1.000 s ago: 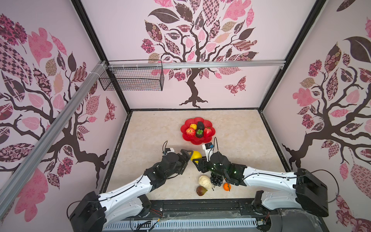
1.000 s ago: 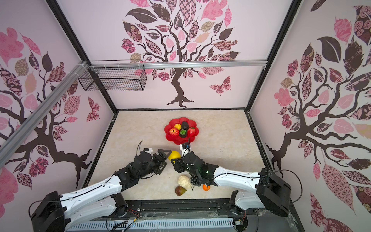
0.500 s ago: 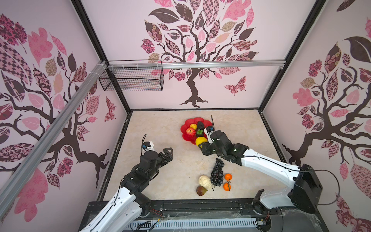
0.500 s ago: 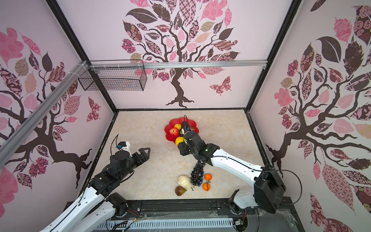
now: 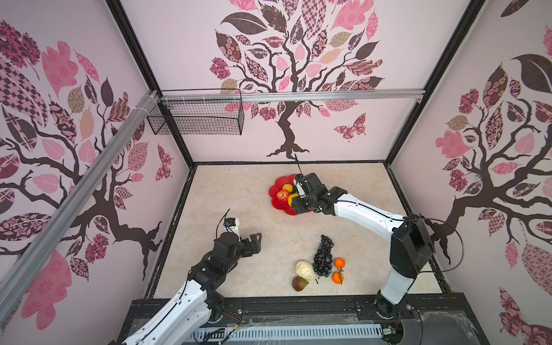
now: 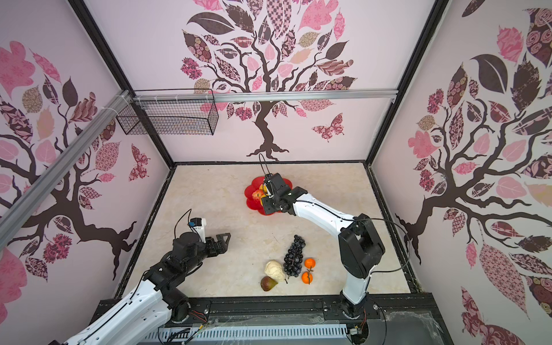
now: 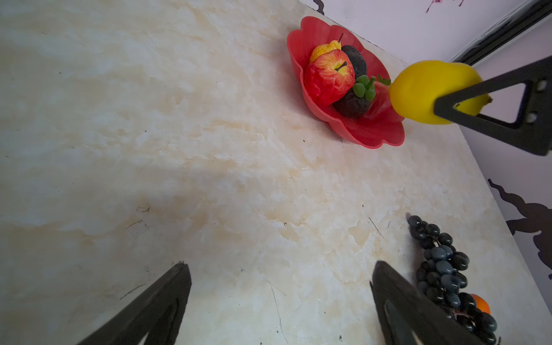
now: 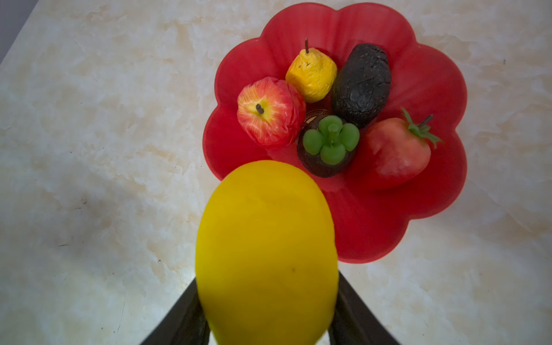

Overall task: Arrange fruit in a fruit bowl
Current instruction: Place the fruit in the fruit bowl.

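Observation:
My right gripper point(image 8: 267, 298) is shut on the yellow lemon point(image 8: 265, 254) and holds it just above the near edge of the red flower-shaped fruit bowl point(image 8: 418, 74). In the bowl lie a red apple point(image 8: 270, 112), a yellow pear point(image 8: 312, 74), an avocado point(image 8: 361, 83), a strawberry point(image 8: 397, 155) and a dark round fruit with green leaves point(image 8: 328, 149). My left gripper point(image 5: 255, 242) hangs open and empty over bare table left of centre. The grape bunch point(image 5: 324, 257), two oranges point(image 5: 339, 263), a cream knobbly piece point(image 5: 304, 270) and a brown fig point(image 5: 298, 283) lie near the front edge.
A black wire basket point(image 5: 197, 118) hangs from the aluminium rail on the back wall, high at the left. Patterned walls close the table on three sides. The right arm point(image 5: 367, 215) stretches from the front right corner across to the bowl.
The right gripper has carried the lemon from the table's middle back to the bowl's near edge. The left arm has drawn away to the left, still open.

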`<state>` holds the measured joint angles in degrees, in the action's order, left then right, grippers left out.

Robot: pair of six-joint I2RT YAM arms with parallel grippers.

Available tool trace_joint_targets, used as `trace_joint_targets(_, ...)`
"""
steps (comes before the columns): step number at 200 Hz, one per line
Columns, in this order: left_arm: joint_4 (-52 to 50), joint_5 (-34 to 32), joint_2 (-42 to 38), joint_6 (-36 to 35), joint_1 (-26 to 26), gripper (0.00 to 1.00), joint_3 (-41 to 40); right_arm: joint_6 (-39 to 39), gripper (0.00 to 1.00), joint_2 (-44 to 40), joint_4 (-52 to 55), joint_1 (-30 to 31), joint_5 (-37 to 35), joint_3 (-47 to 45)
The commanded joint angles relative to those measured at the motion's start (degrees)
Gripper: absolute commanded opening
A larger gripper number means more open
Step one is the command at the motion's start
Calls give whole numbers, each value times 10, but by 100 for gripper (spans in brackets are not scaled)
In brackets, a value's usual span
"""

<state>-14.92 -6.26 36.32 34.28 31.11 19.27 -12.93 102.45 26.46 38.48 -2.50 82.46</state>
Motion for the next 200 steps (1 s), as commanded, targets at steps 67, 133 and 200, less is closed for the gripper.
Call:
trace_joint_targets(67,24,-13,17,-16,-2,97,3,22,56,119,89,-9,11,110)
trace_joint_targets(133,14,-25,9,-16,-2,98,6,22,56,160,122,-9,13,150)
trace_joint_targets(200,7,-29,11,-14,-2,98,10,22,56,199,151,-9,9,195)
